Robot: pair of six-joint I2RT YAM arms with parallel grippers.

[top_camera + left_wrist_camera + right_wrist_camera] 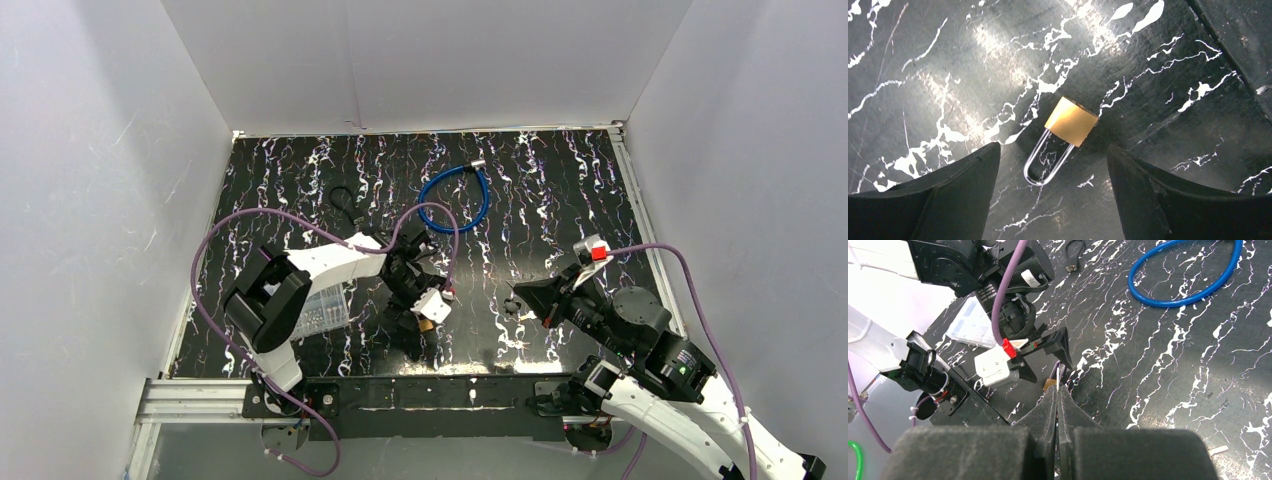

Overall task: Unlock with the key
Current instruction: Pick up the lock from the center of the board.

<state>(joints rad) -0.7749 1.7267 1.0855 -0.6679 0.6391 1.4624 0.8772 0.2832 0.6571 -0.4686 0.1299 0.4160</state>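
Left gripper [1053, 150] gapes wide and empty at frame bottom, framing the padlock [1070, 121]; right gripper [1058, 390] is pinched shut, key unseen. Closing askew could skid the padlock away.

Legible text: none. White tag [1029, 276] on purple cable [1007, 290], behind left hand [1053, 150]: characters unreadable.

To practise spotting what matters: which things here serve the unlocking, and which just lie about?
Job: padlock, left hand, right hand.
Lying about: blue cable, black cable, clear box.
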